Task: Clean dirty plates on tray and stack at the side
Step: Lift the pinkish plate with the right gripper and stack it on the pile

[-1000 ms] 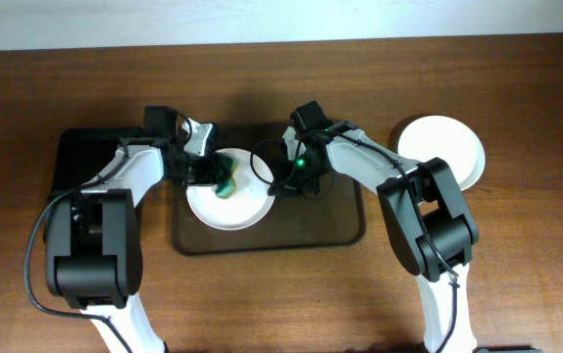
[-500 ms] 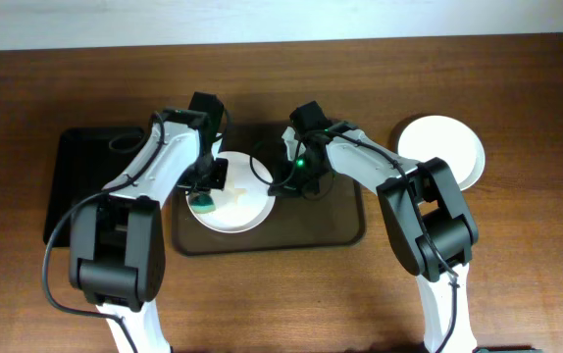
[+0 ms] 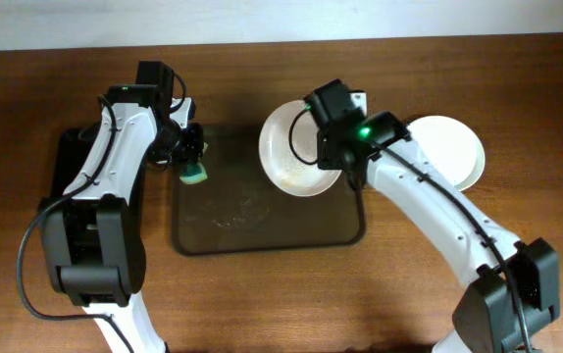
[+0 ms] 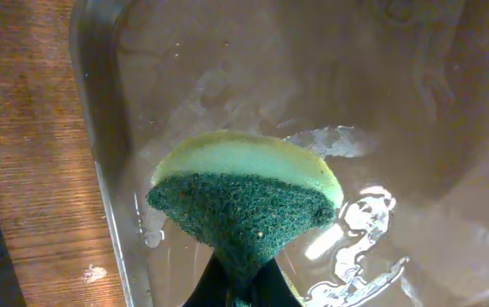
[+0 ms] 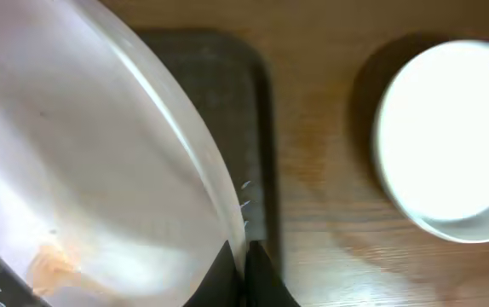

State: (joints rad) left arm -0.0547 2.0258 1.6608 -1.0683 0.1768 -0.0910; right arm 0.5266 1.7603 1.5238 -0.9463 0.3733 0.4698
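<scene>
My right gripper [image 3: 337, 162] is shut on the rim of a white plate [image 3: 293, 149] and holds it tilted above the far right part of the dark brown tray [image 3: 345, 227]. In the right wrist view the plate [image 5: 100, 170] shows a brownish smear near its lower left, and the gripper [image 5: 244, 277] pinches its edge. My left gripper [image 3: 191, 162] is shut on a green and yellow sponge [image 3: 195, 176] over the tray's far left edge. In the left wrist view the sponge [image 4: 244, 205] hangs above the wet tray [image 4: 415, 128]. No plate lies on the tray.
A white plate [image 3: 450, 147] rests on the wooden table right of the tray, also in the right wrist view [image 5: 449, 141]. A smaller glossy black tray [image 3: 66, 181] lies at the left. The brown tray's floor carries wet streaks [image 3: 230, 211].
The right gripper has lifted the plate off the tray, up and to the right. The left gripper has carried the sponge off the plate to the tray's far left edge.
</scene>
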